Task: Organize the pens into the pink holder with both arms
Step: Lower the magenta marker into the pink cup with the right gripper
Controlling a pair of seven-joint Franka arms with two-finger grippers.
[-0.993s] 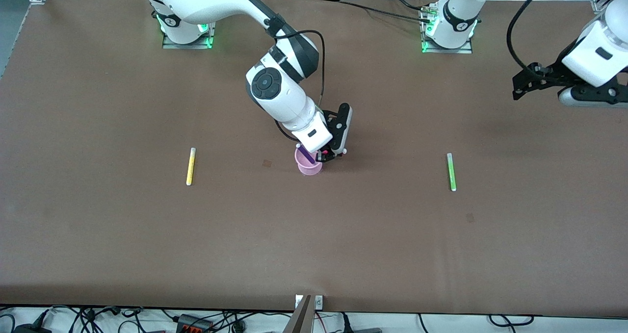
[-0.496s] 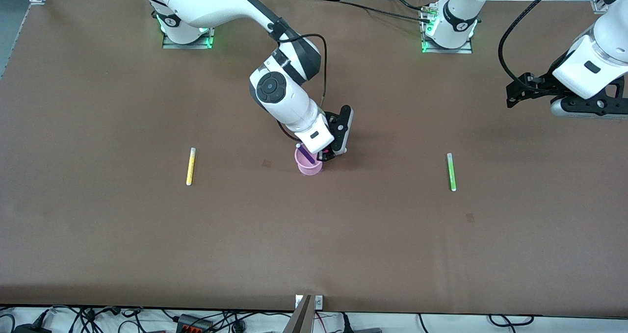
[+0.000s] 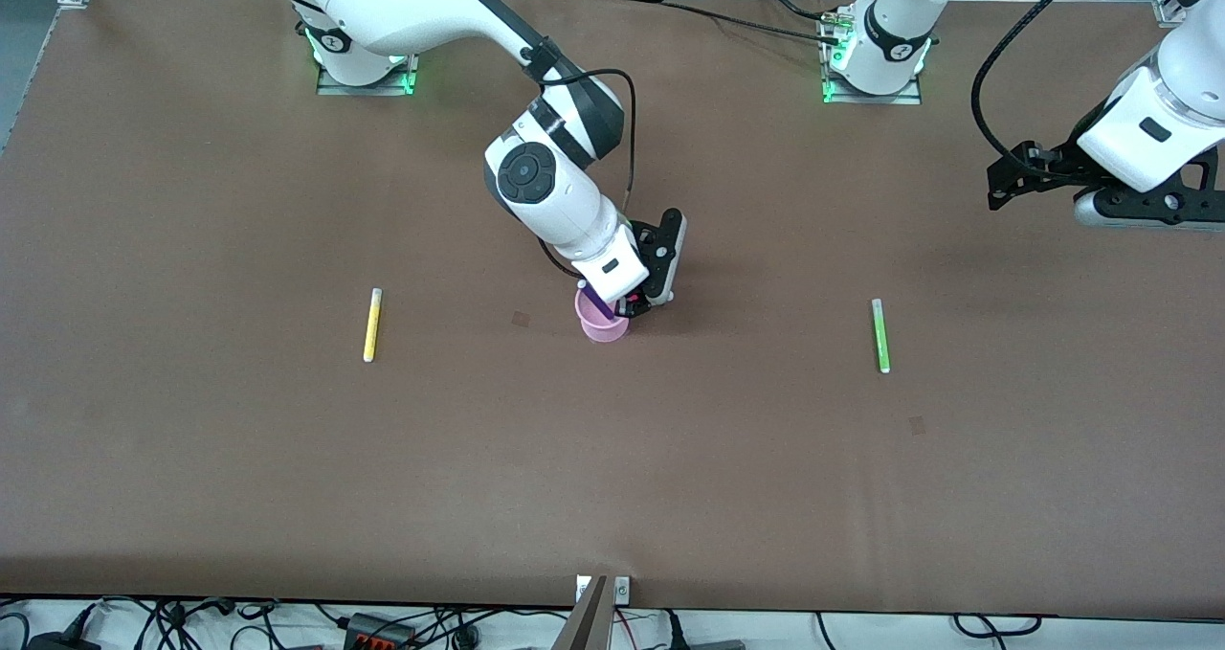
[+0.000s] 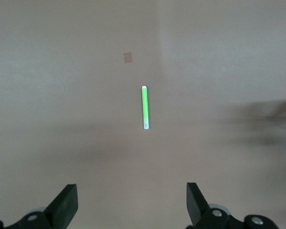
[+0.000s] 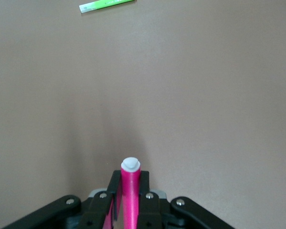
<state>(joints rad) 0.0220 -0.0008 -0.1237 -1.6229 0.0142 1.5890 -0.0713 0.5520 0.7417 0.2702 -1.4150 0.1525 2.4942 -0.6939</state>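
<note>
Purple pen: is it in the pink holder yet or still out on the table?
In. The purple pen leans inside the pink holder, its whitish end sticking up past the rim, beside the right hand.

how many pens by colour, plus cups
magenta pen: 1, in the right pincer
purple pen: 1, in the pink cup
yellow pen: 1, on the table
green pen: 1, on the table
pink cup: 1
total: 4 pens, 1 cup

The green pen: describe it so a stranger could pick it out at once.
On the brown table, look toward the left arm's end, well away from the pink holder at the middle. The green pen lies flat there alone; the other loose pen is yellow.
</note>
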